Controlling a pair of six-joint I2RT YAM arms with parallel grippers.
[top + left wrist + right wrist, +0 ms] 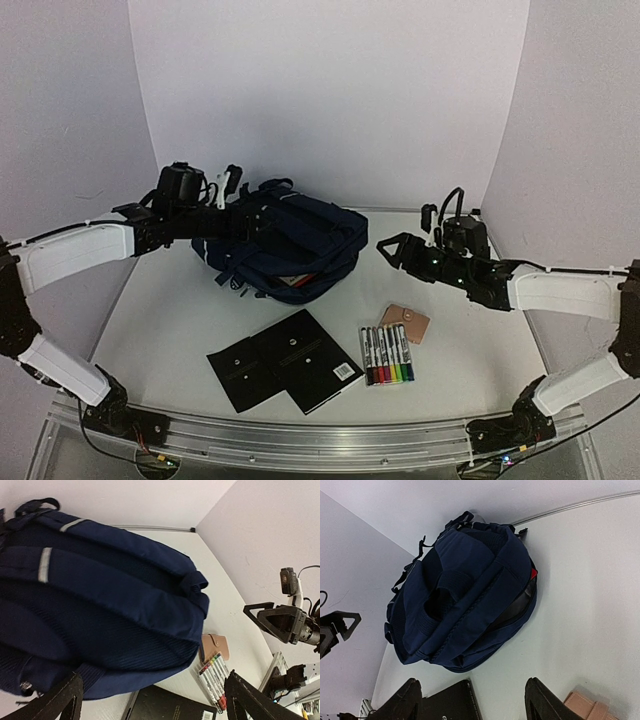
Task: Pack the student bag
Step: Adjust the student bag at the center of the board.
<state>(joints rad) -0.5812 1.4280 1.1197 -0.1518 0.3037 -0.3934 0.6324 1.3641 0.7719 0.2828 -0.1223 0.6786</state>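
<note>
While the large navy-blue fabric backpack [285, 245] lies on its side toward the far edge of the white worktop [180, 310], a bit left of centre, I see the left gripper [228, 185] above its far-left end, jaws wide apart, nothing btwn them. The right gripper [412, 232] hangs off to the bag's right, not touching it, jaws apart too, empty. Near the front edge: two flat black notebooks [285, 365], a pack of coloured markers [387, 355] just right of them, and a tan leather wallet [405, 322] just behind the pack.
</note>
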